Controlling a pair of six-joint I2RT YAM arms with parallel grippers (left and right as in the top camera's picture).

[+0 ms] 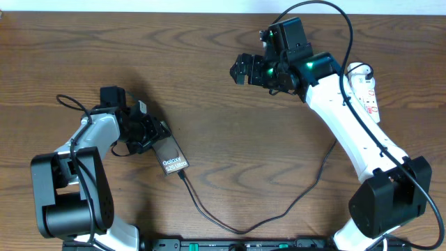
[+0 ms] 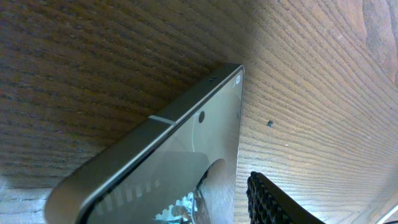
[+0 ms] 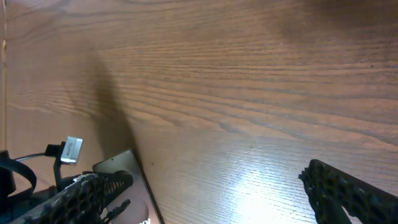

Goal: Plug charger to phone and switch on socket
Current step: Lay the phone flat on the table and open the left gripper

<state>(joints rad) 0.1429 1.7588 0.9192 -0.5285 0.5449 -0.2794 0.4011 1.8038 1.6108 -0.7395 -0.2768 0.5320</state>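
The phone (image 1: 172,159) lies on the wood table with its "Galaxy" text up. It fills the lower middle of the left wrist view (image 2: 186,155) and shows in the right wrist view (image 3: 127,177). My left gripper (image 1: 150,132) is part open at the phone's far end, and one black finger (image 2: 267,199) sits at the phone's edge. The charger (image 1: 240,229) runs from the phone's near end across the front of the table and up to the right, and its tip looks seated in the phone. The socket (image 1: 367,87) lies at the far right, partly under my right arm. My right gripper (image 1: 240,70) (image 3: 217,175) is wide open and empty above the table.
The left arm's base (image 1: 66,202) stands at the front left and the right arm's base (image 1: 387,202) at the front right. A black rail (image 1: 230,245) runs along the front edge. Thick black robot cables loop over the right arm (image 1: 327,21).
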